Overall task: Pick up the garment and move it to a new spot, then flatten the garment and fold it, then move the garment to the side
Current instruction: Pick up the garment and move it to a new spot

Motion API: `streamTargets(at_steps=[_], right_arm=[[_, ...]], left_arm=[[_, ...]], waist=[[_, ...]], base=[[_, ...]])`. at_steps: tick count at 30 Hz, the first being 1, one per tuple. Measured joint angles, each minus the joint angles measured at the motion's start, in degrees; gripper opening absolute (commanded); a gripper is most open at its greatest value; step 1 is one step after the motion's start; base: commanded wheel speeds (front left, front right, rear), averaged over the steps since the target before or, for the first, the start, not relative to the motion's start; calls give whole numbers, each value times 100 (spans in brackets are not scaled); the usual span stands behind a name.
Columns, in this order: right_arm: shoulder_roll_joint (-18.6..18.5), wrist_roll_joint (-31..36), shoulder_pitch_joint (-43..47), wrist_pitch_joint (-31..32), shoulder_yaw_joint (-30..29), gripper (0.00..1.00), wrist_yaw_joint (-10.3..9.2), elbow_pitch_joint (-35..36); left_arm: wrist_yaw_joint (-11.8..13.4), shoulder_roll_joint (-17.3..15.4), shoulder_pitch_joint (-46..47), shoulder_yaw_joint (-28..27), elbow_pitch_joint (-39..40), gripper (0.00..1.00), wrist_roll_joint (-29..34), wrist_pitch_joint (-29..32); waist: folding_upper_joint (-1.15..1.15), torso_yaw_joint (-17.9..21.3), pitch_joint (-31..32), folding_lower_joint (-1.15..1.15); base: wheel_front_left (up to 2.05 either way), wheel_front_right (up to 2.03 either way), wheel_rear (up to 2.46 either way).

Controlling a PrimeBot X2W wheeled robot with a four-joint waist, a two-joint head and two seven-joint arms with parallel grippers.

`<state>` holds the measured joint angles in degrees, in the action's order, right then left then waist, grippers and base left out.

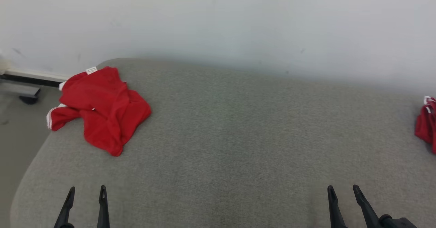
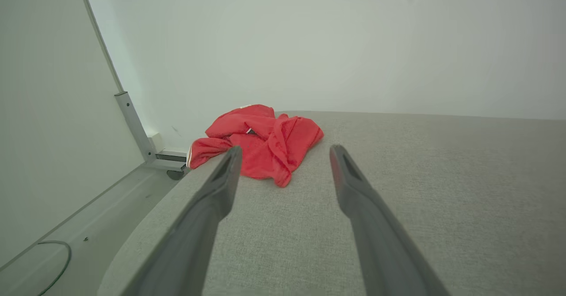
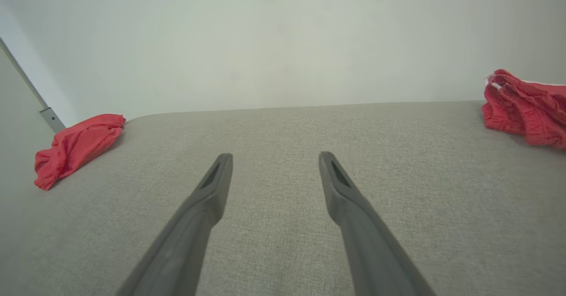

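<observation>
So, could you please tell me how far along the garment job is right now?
Done: nothing visibly; the red garment lies crumpled at the far left corner of the grey surface. In hand: nothing; the left gripper and right gripper are open, empty, well short of it. Left: picking up, moving, flattening, folding, setting aside. A second red heap sits at the right edge.

Two garments: crumpled garment (image 1: 102, 108), edge garment (image 1: 425, 125). Two hands: left hand (image 1: 86, 191), right hand (image 1: 342, 189). One grey cushion (image 1: 238, 136).
</observation>
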<state>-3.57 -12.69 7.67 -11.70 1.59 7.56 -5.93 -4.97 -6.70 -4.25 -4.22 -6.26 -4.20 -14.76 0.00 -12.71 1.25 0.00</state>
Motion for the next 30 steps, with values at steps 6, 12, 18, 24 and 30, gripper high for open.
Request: streamTargets(at_steps=[6,12,18,24,30], right_arm=[[19,-5,-6,-11,49,100,0,-41],[32,-4,-57,-24,104,100,0,-65],[36,11,-152,9,207,100,0,-68],[2,11,-274,55,283,100,0,-96],[-25,11,-316,59,272,100,0,-109]], left_arm=[[74,-60,-14,-67,9,100,-96,74],[144,-115,-83,-160,57,100,-153,102],[285,-119,-218,-296,209,100,-244,114],[397,-116,-336,-430,321,100,-308,75],[421,-125,-342,-442,358,100,-348,67]], waist=[[0,-569,7,0],[0,-1109,6,0],[0,-1548,-23,0],[0,-1699,-160,0],[0,-1718,-229,0]], base=[[0,0,0],[0,0,0],[0,0,0],[0,0,0],[0,0,0]])
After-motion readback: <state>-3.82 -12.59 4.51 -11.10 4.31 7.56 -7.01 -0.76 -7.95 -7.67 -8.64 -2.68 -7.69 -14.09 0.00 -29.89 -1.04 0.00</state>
